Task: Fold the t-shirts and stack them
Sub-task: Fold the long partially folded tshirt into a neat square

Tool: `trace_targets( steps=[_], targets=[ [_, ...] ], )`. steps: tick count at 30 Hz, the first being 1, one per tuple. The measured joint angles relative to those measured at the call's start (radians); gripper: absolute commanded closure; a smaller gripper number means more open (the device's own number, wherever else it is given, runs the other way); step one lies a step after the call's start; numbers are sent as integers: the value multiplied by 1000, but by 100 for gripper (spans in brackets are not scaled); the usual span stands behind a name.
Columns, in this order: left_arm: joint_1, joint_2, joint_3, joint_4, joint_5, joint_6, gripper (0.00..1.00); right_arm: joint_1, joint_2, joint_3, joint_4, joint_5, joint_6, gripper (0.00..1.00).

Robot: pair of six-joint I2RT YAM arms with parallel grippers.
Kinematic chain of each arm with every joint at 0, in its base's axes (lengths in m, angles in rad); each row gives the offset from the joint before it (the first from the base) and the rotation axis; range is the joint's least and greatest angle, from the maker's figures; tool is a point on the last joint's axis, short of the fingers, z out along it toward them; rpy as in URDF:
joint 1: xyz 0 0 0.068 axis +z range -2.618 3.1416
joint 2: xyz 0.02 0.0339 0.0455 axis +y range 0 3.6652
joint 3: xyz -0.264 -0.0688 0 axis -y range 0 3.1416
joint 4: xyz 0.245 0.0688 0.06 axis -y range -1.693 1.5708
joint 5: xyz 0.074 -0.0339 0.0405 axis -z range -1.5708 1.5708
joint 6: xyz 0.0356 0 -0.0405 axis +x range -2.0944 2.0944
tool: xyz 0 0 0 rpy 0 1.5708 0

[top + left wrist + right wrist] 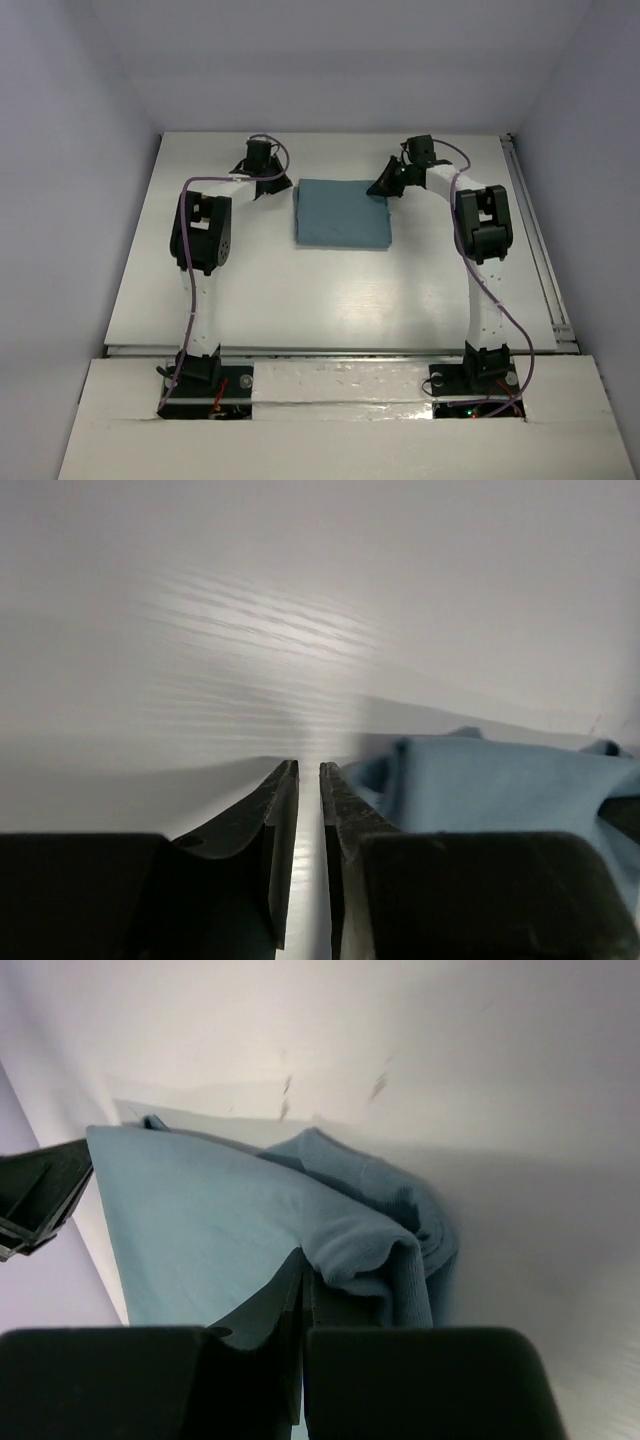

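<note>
The teal t-shirt [340,212] lies folded into a rectangle on the white table, at the far middle. My left gripper [272,186] is just off its far left corner. In the left wrist view the jaws [308,765] stand almost together with only bare table in the thin gap, and the t-shirt [500,785] lies to their right. My right gripper [382,186] is at the far right corner. In the right wrist view it [303,1255] is shut, with a bunched fold of the t-shirt [200,1220] raised at its tips and draped over the right finger.
The table [330,300] is walled at the back and both sides. A metal rail [540,250] runs along its right edge. The other arm's gripper [40,1200] shows at the left edge of the right wrist view.
</note>
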Motion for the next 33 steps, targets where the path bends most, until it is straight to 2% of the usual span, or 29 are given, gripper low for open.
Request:
trace_targets(
  steps=[4, 7, 10, 11, 12, 14, 15, 17, 18, 19, 20, 21, 24, 28, 33],
  targets=[
    [48, -16, -6, -5, 6, 0, 84, -30, -1, 9, -1, -19, 5, 100],
    [58, -92, -55, -10, 23, -3, 84, -40, -3, 9, -2, -37, 6, 100],
    [25, -249, -153, -11, 49, -12, 90, -40, -22, 9, -18, -63, 5, 100],
    [0, -314, -192, -3, 55, -12, 96, -40, -35, 9, -26, -73, 5, 98],
    [-32, -372, -230, 4, 62, -13, 99, -40, -50, 10, -33, -84, 5, 86],
    [-114, -483, -315, 38, 81, -18, 100, -40, -87, 11, -48, -102, 4, 72],
    [-155, -532, -372, 69, 97, -21, 100, -40, -113, 11, -58, -113, 0, 58],
    [-214, -589, -478, 114, 130, -35, 100, -40, -167, 9, -72, -127, -12, 51],
    [-226, -599, -534, 135, 143, -40, 100, -40, -198, 2, -71, -133, -17, 50],
    [-225, -595, -576, 140, 150, -45, 100, -40, -244, -21, -65, -138, -22, 53],
    [-216, -575, -614, 142, 149, -48, 100, -40, -284, -45, -65, -142, -24, 60],
    [-206, -551, -642, 142, 149, -51, 100, -40, -343, -95, -46, -150, -31, 78],
    [-179, -463, -694, 141, 140, -56, 100, -40, -512, -266, -4, -159, -39, 97],
    [-158, -437, -713, 198, 142, -84, 100, -40, -693, -528, 40, -165, -46, 99],
    [-152, -451, -779, 293, 150, -132, 100, -39, -869, -811, 5, -132, -66, 99]
  ],
)
